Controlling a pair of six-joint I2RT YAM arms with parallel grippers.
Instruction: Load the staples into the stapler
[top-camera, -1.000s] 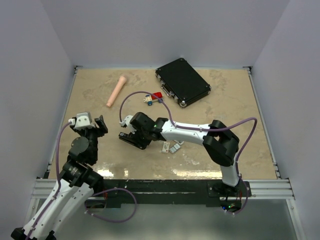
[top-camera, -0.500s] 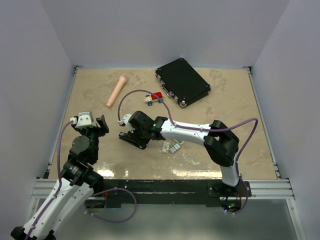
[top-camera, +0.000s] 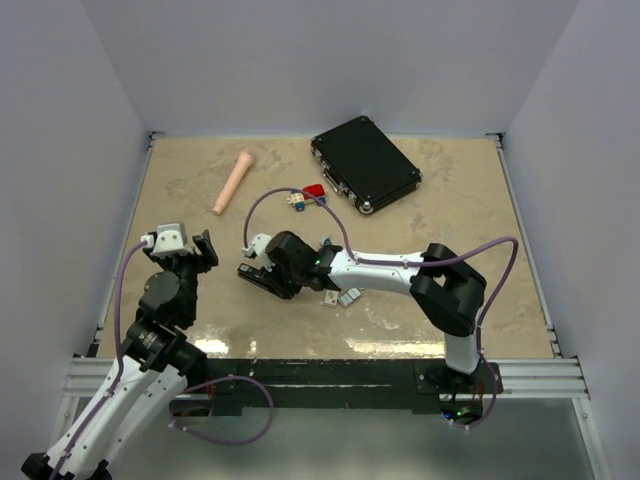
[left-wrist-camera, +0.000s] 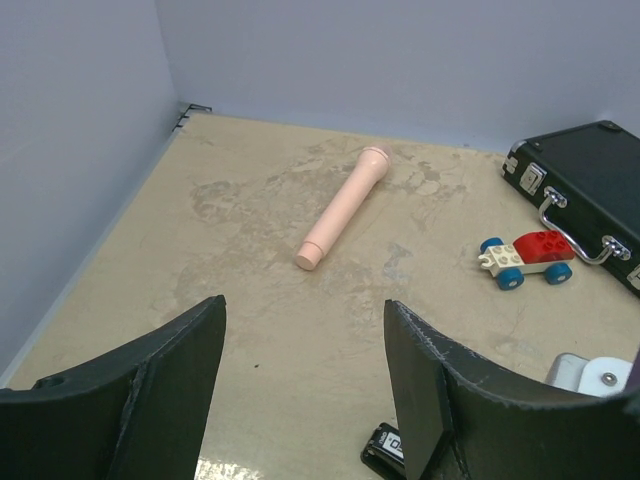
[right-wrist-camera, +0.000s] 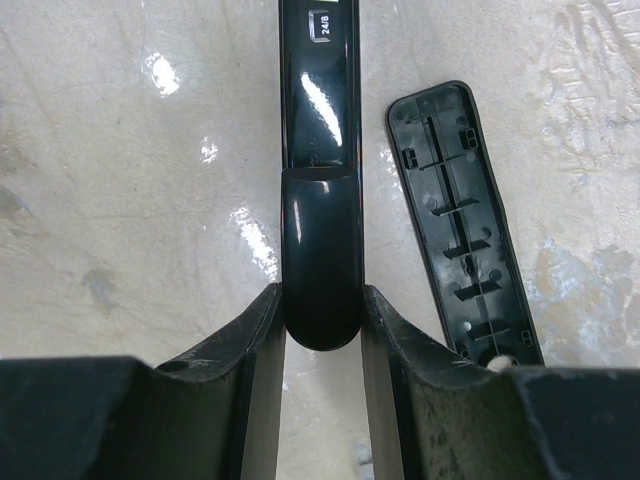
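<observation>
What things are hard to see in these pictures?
- Right wrist view: it is unclear whether the fingers are squeezing the stapler or only sit beside it.
- Top view: the right gripper covers most of the stapler.
- Top view: the staples are too small to see properly; neither wrist view shows them.

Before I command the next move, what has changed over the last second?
The right tool narrowed onto the glossy black stapler arm, its fingers now against both sides. The left tool, open, the pink cylinder and the black hard case stayed put.
</observation>
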